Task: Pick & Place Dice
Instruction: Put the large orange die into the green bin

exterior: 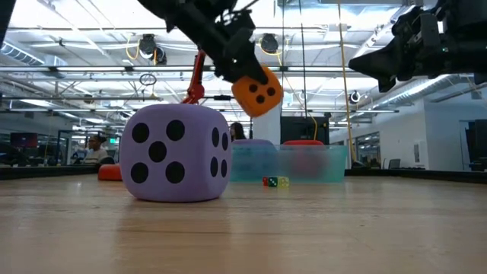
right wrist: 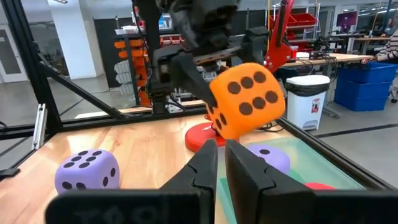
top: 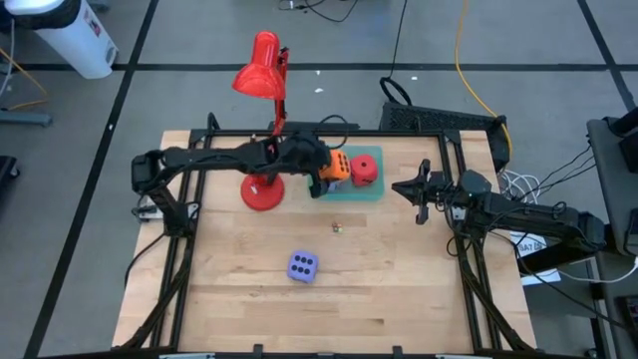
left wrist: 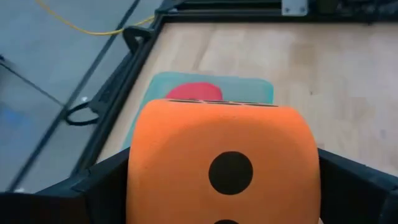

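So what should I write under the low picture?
Left hand holds the orange die up above the purple die.

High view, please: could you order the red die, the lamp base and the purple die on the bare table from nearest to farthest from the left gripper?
Left gripper, open around the orange die:
1. Red die, just beside it in the teal tray.
2. Lamp base, on the opposite side, by the arm.
3. Purple die, alone toward the table's front edge.

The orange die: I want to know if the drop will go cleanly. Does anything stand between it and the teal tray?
Nothing visible blocks the way. The left gripper holds the orange die in the air at the teal tray's edge. Inside are a red die and a purple one; it could land on them.
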Available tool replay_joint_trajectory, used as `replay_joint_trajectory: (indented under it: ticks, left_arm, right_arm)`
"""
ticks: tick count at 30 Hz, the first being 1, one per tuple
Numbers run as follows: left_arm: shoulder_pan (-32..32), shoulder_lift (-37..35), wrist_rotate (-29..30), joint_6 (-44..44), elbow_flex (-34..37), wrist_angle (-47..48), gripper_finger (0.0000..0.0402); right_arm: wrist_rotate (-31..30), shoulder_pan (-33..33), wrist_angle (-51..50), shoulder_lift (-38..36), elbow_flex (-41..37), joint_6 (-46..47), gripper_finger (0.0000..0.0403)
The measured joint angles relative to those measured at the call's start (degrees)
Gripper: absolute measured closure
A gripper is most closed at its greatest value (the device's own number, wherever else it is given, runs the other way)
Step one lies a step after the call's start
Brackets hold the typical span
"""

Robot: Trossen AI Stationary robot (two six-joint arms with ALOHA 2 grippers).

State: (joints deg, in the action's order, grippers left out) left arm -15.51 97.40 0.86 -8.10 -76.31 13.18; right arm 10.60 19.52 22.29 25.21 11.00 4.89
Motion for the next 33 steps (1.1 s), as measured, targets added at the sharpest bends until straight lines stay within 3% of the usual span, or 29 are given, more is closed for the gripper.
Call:
replay_joint_trajectory:
  ticks: [2,7,13,20,26,33]
  left_arm:
    - [-1.2,1.4,-3.5,0.3,0.0,0.1,0.0003]
    - [-2.5,5.1,-5.0,0.9,-0.2,-1.3,0.0002]
    - [-2.8,8.3,-9.7,4.0,-6.4,2.7,0.0002]
    - [-2.9,12.1,-10.9,6.4,-12.0,6.0,0.0002]
    - [0.0,13.2,-5.4,-1.1,-12.0,6.1,0.0002]
    - [0.7,13.2,-4.8,-2.3,-12.0,3.0,0.0002]
  right_arm:
    - [0.0,0.0,0.2,0.1,0.0,-0.2,0.0381]
    - [0.0,0.0,0.2,0.1,0.0,-0.8,0.038]
    - [0.0,0.0,0.2,0.1,0.0,-2.2,0.038]
    - [-0.3,0.0,0.3,1.8,0.0,-3.1,0.0381]
    - [-1.8,0.0,6.0,9.0,0.0,-4.5,0.04]
    - [-1.6,0.0,11.7,19.6,2.9,-4.7,0.0402]
